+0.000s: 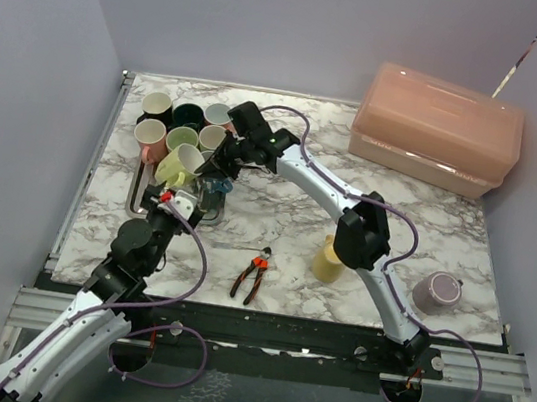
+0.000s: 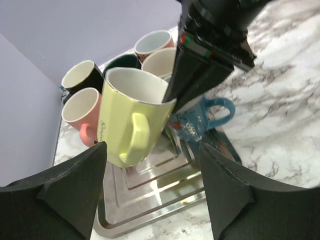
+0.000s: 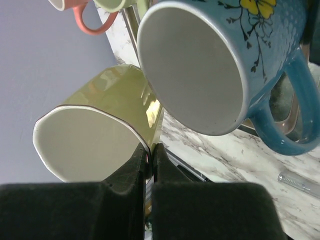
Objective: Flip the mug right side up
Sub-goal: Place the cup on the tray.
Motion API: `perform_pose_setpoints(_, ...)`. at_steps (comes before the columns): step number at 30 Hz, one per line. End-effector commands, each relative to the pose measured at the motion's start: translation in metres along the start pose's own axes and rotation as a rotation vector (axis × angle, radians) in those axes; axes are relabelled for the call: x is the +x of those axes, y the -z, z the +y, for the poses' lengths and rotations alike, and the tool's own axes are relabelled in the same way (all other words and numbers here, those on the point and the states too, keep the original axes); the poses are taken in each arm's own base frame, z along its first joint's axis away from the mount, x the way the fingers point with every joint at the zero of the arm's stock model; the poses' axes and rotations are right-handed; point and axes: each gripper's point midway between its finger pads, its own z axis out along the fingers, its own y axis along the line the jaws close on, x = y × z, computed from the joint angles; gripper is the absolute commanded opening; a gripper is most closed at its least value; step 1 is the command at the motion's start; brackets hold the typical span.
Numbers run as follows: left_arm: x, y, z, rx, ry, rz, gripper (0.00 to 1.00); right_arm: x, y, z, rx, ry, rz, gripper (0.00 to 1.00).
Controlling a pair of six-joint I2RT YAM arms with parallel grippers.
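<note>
A yellow-green mug (image 1: 181, 163) hangs tilted over the metal tray (image 1: 133, 203), its mouth facing up and toward the back. My right gripper (image 1: 215, 165) is shut on its rim, one finger inside and one outside, as the right wrist view shows (image 3: 150, 155). The mug (image 2: 127, 120) is near the middle of the left wrist view, handle toward the camera, with the right gripper (image 2: 167, 97) on its rim. My left gripper (image 2: 152, 147) is open and empty, at the tray's near edge (image 2: 150, 200), just in front of the mug. A blue flowered mug (image 2: 195, 120) sits beside it at the tray's right side.
Several upright mugs (image 1: 164, 125) crowd the back of the tray. Red-handled pliers (image 1: 252, 276), a yellow cup (image 1: 329, 259) and a purple mug (image 1: 435, 292) sit near the front edge. A pink lidded box (image 1: 436, 128) stands at the back right.
</note>
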Motion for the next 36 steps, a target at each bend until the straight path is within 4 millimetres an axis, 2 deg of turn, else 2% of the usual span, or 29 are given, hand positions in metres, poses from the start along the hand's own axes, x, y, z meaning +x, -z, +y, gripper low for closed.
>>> perform_pose_setpoints(1,-0.034,0.007,0.024,-0.097,0.156,-0.058,0.76,-0.005,0.039,0.054,-0.154,0.107,-0.06,0.01)
perform_pose_setpoints(7,-0.067,0.015,0.053,-0.209,0.262,-0.109,0.77,-0.005,0.039,0.043,-0.12,0.214,-0.099,0.01)
perform_pose_setpoints(11,-0.087,0.02,0.078,-0.326,0.405,-0.119,0.75,-0.002,0.035,0.037,-0.098,0.284,-0.115,0.01)
perform_pose_setpoints(15,-0.092,0.008,0.075,-0.329,0.49,-0.029,0.74,0.002,0.033,0.04,-0.098,0.366,-0.139,0.01)
perform_pose_setpoints(22,-0.058,-0.029,0.035,-0.292,0.555,0.352,0.73,0.003,0.031,0.038,-0.073,0.463,-0.186,0.01)
perform_pose_setpoints(26,-0.032,-0.032,0.016,-0.302,0.594,0.551,0.63,0.004,0.03,0.036,-0.066,0.465,-0.186,0.01)
perform_pose_setpoints(29,-0.013,-0.027,0.022,-0.37,0.592,0.65,0.58,0.004,0.03,0.034,-0.062,0.462,-0.189,0.01)
perform_pose_setpoints(36,0.013,-0.024,0.029,-0.376,0.67,0.713,0.58,0.005,0.033,0.039,-0.083,0.464,-0.189,0.01)
